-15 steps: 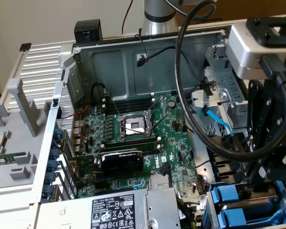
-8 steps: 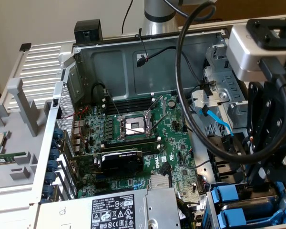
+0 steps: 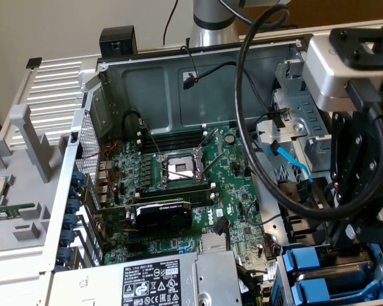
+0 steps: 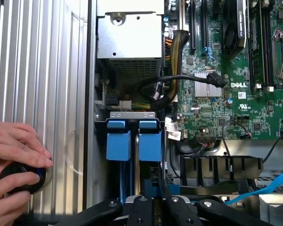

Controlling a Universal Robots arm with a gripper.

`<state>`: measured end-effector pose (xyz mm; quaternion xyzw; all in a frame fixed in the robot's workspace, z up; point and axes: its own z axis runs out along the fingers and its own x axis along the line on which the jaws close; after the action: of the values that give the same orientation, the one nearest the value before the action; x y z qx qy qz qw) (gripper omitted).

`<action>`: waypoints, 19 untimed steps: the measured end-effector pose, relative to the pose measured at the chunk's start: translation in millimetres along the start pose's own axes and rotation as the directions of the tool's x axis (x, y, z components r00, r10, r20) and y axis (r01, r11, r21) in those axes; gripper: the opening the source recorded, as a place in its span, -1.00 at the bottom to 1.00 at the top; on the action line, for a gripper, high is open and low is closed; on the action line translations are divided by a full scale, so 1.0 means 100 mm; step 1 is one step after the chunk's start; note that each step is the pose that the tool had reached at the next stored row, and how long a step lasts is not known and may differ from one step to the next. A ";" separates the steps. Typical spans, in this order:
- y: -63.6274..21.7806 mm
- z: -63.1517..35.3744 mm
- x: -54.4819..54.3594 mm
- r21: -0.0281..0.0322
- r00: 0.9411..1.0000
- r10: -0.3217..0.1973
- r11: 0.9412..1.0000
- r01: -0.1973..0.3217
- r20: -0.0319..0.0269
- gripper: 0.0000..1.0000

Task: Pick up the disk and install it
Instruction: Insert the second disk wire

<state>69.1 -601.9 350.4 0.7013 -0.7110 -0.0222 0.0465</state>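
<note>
— Where is the disk [image 4: 150, 141] sitting?

— It is standing in the drive cage [image 4: 132, 114], in the slot nearer the motherboard [image 4: 226, 94]. Its blue frame is showing; its metal and label are hiding from me.

— And the gripper [image 4: 159, 190]?

— It is hanging right at the frame's outer end, its fingers [image 4: 141, 205] drawing close together and pinching the blue plastic.

— What is lying beside it?

— A second blue tray [image 4: 118, 141] is sitting just beside it in the neighbouring slot. The silver power supply [image 4: 129, 40] is lying past the cage, with black cables looping between them.

— Anything further out?

— A blue cable [image 4: 269, 186] is running near the gripper. On the ribbed grey panel [image 4: 37, 70], a person's hands [image 4: 14, 155] are cupping a round black knob [image 4: 21, 176].
</note>
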 end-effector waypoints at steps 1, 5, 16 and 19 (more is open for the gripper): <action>0.000 0.000 0.00 0.000 1.000 0.000 1.000 0.000 0.000 -0.67; -0.007 0.004 0.00 0.000 1.000 0.000 1.000 0.000 0.002 -0.67; -0.020 0.011 0.00 0.000 1.000 -0.001 1.000 0.001 0.008 -0.67; -0.022 0.012 0.00 0.000 1.000 -0.001 1.000 0.001 0.010 -0.67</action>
<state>71.2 -601.8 348.9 0.7015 -0.7109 -0.0257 0.0431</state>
